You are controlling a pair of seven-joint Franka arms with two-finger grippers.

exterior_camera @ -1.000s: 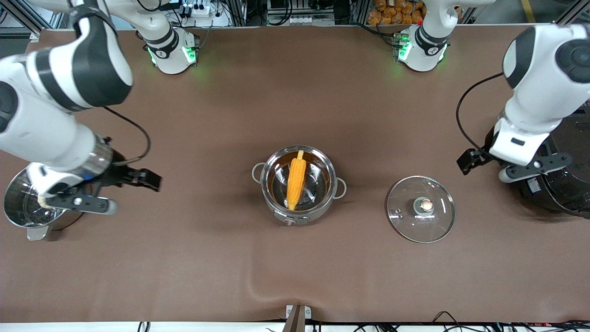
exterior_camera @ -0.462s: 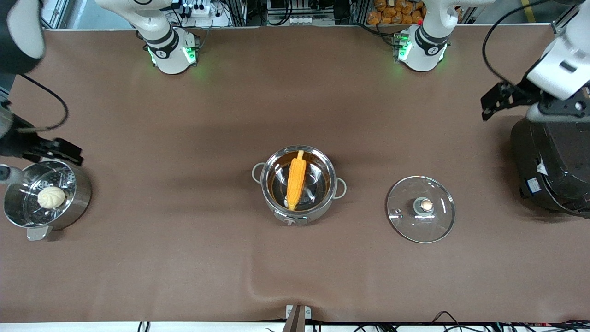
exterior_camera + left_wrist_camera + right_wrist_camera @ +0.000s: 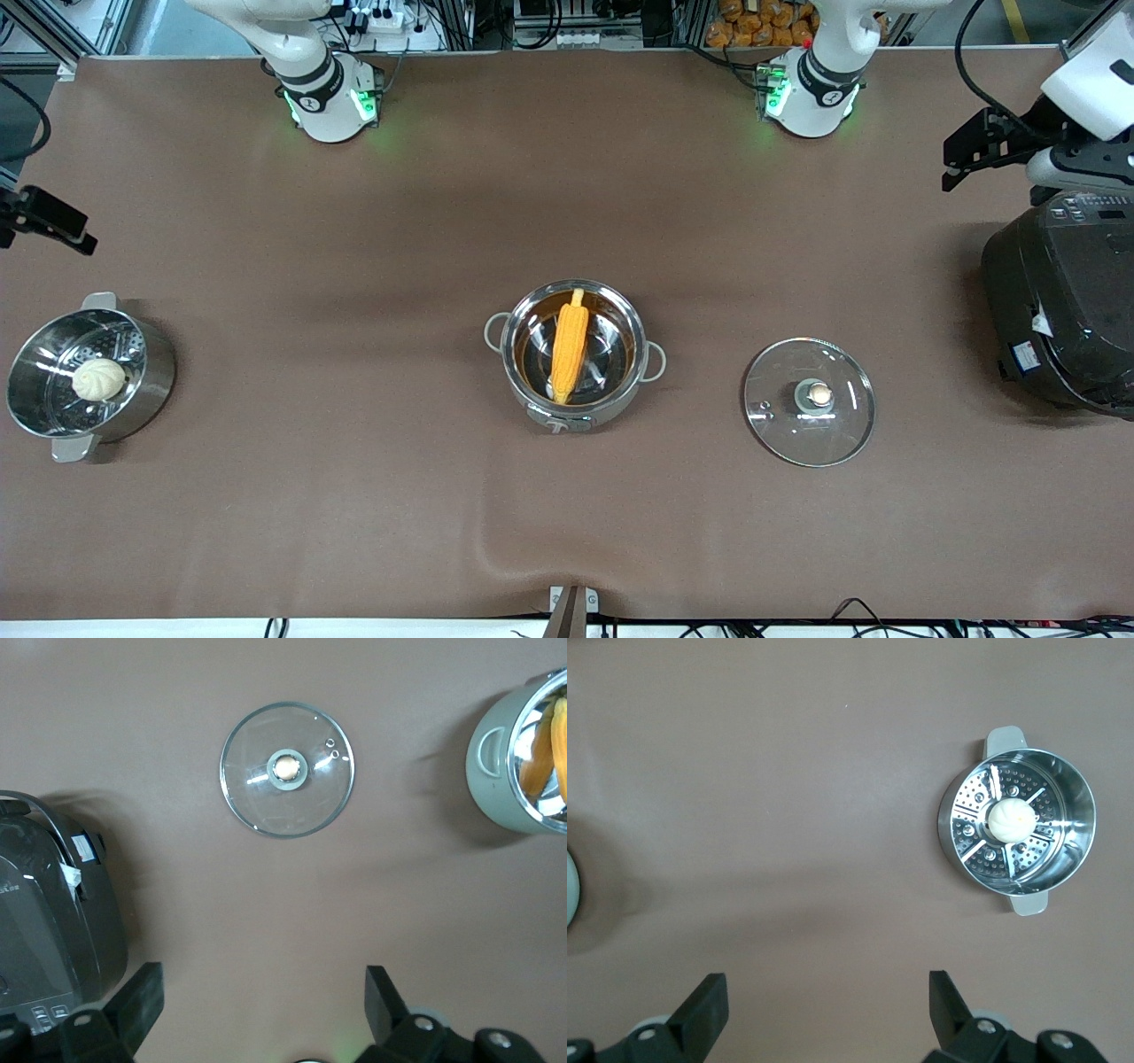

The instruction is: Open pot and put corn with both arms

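Note:
The steel pot (image 3: pixel 535 390) stands open in the middle of the table with the yellow-orange corn (image 3: pixel 569 347) lying in it. Its glass lid (image 3: pixel 809 400) lies flat on the table beside it, toward the left arm's end; the lid also shows in the left wrist view (image 3: pixel 286 769), with the pot (image 3: pixel 498 771) at that view's edge. My left gripper (image 3: pixel 974 149) is open and empty, high over the table beside the rice cooker; its fingers (image 3: pixel 138 1003) frame bare table. My right gripper (image 3: pixel 49 226) is open and empty, high over the right arm's end of the table; its fingers (image 3: pixel 704 1005) show.
A steel steamer pot (image 3: pixel 146 377) with a pale bun (image 3: pixel 98 379) in it stands at the right arm's end, also in the right wrist view (image 3: pixel 1019 828). A large black rice cooker (image 3: pixel 1059 306) stands at the left arm's end.
Both arms have pulled up and away toward their own ends of the table, uncovering the steamer pot and the rice cooker. The pot, corn and lid have not moved.

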